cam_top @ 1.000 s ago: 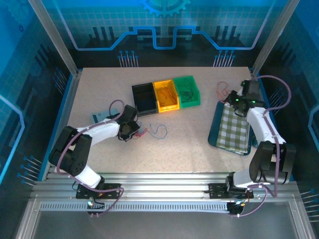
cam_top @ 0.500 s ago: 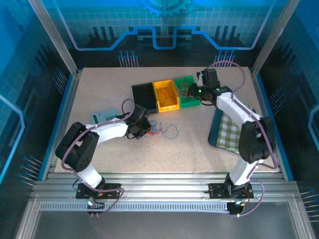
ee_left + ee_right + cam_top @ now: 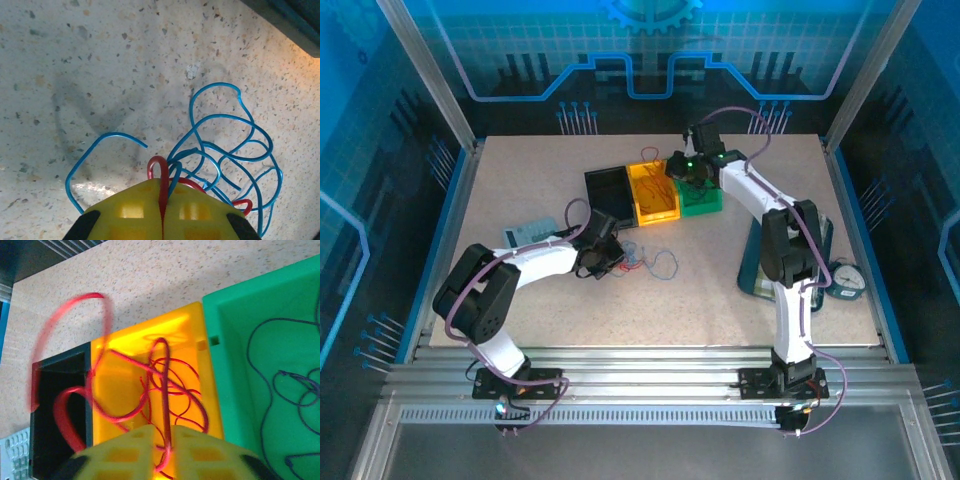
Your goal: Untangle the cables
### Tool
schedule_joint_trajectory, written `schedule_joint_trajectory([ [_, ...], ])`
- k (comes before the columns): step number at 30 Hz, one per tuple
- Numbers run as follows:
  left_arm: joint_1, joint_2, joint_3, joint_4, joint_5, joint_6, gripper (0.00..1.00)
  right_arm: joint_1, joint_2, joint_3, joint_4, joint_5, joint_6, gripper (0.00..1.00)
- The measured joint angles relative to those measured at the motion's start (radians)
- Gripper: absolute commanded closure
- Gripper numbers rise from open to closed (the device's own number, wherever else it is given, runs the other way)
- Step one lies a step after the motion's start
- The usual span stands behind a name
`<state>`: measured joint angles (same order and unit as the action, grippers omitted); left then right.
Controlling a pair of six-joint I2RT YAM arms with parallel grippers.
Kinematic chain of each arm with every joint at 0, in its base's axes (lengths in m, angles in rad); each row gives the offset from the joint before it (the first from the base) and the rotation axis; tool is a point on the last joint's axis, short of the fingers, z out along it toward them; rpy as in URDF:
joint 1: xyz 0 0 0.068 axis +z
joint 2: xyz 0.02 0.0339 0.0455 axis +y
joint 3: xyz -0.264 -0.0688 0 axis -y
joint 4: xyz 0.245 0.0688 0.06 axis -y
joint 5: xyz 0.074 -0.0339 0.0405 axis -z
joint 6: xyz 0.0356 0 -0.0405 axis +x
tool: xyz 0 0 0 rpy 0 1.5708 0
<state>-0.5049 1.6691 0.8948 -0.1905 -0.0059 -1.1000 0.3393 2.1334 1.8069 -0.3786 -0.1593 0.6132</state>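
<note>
On speckled tabletop (image 3: pixel 100 50), thin loopy blue-and-red cables (image 3: pixel 220 116) in left tool's (image 3: pixel 162 200) grip

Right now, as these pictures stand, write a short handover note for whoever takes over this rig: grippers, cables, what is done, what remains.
Left gripper: shut on a red loop and a blue cable, tangled together on the table.
Right gripper: opening to let go of a red cable over the yellow bin.
Done: other red wires lie in the yellow bin, dark wires in the green bin.
Left: probably drop the held red cable, then pull the red loop and blue cable apart.
</note>
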Motion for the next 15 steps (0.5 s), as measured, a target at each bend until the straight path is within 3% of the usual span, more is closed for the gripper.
schedule_joint_trajectory([
  [7,0.005,0.000,0.005,-0.001,0.000,0.000,1.00,0.020,-0.029,-0.049,-0.006,0.008,-0.011,0.65],
  [15,0.005,0.000,0.005,0.005,0.002,0.000,1.00,0.046,-0.267,-0.306,0.017,0.020,-0.067,0.65],
])
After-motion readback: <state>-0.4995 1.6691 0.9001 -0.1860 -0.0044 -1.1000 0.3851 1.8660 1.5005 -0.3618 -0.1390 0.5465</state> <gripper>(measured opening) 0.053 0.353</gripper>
